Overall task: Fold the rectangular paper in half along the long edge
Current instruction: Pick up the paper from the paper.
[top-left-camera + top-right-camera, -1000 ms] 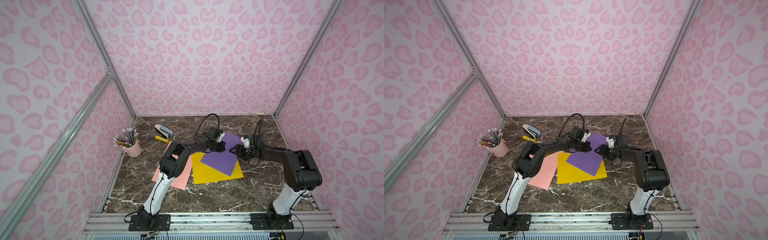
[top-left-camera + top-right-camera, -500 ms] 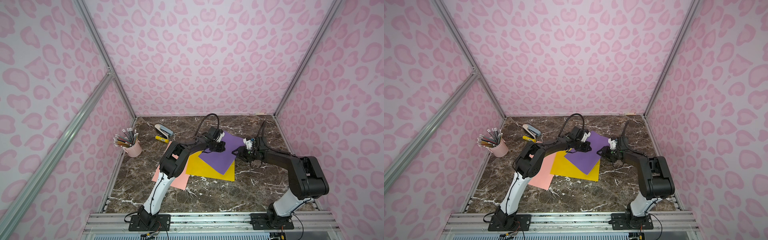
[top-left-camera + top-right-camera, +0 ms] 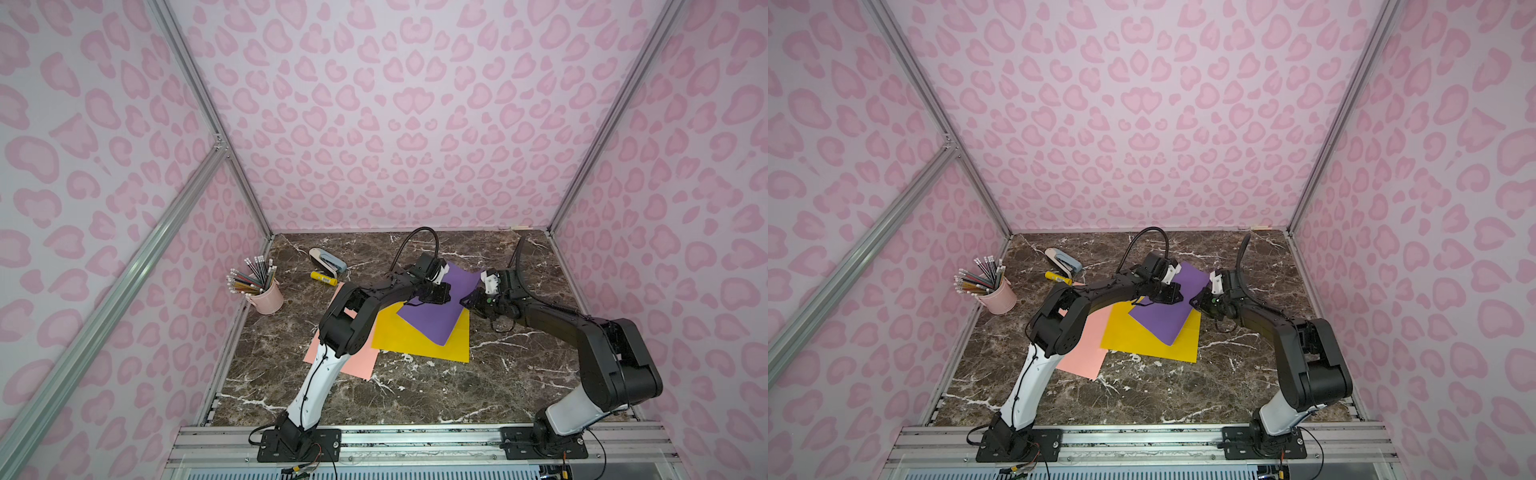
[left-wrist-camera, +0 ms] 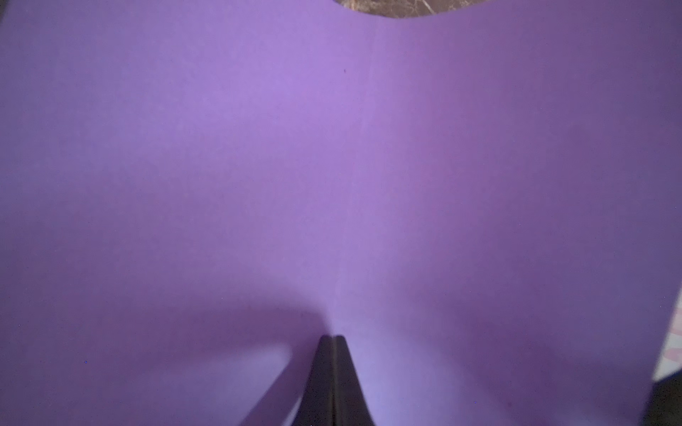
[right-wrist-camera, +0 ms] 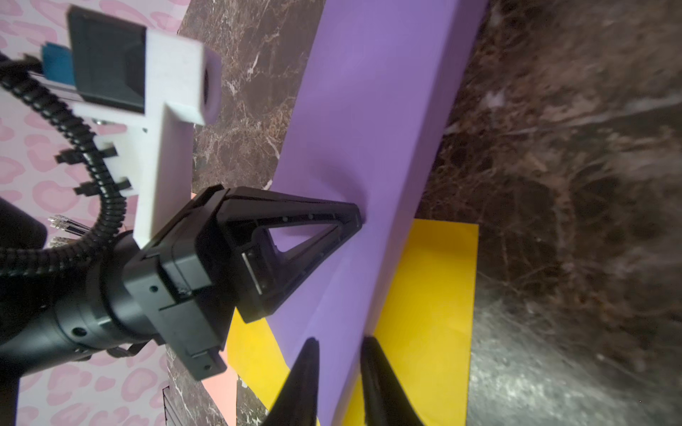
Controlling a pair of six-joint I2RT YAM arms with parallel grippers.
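In both top views the marble table (image 3: 415, 395) is bare at its near edge. Next lies a pink sheet (image 3: 357, 363), partly under the left arm. A yellow sheet (image 3: 415, 345) overlaps it on the right. The rectangular paper (image 3: 432, 320), purple, lies on the yellow sheet and reaches past its far edge onto the marble, near the middle of the table. The left gripper (image 4: 333, 337) is fully closed, with nothing between its fingers. Its joined tips press down on the purple surface near the sheet's far half. The right gripper (image 5: 339, 341) stands at the sheet's right-hand edge with its fingers a narrow gap apart. The lifted edge of the purple sheet passes between them. Whether the pads touch the sheet cannot be told. Farther back on the left stands the only container, a pink cup (image 3: 268, 297). It is upright and holds a bundle of pencils (image 3: 249, 278) that fan out above its rim, leaning toward the left wall. Beyond it lies a yellow stick-shaped item (image 3: 324, 279). A stapler (image 3: 328, 261) lies just behind that, nearest the back wall.
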